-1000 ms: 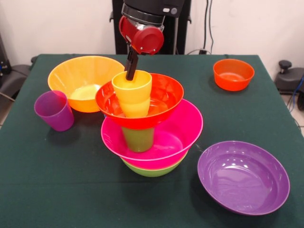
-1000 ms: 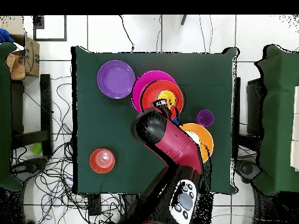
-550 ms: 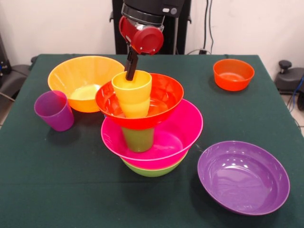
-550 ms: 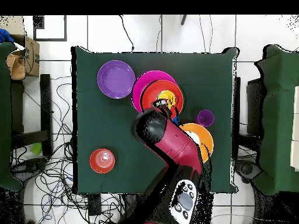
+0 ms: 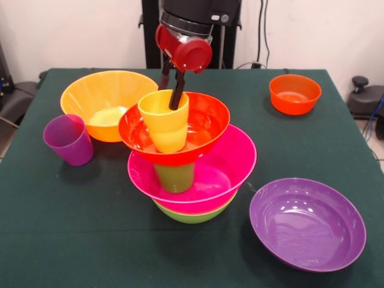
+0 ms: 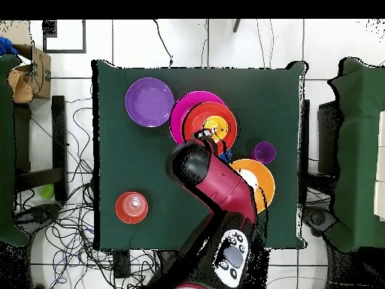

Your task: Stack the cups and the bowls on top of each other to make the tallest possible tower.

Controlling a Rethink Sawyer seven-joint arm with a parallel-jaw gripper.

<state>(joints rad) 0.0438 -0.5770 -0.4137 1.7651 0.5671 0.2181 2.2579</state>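
Above the table the arm is glossy dark red with black sections. Its wrist ends in a round red cap under a black ring with a thin silver band. Thin black fingers project from the wrist. Seen from overhead, the red links are rounded and bulky, and near the table's edge a pale oval panel carries dark buttons on a black housing.
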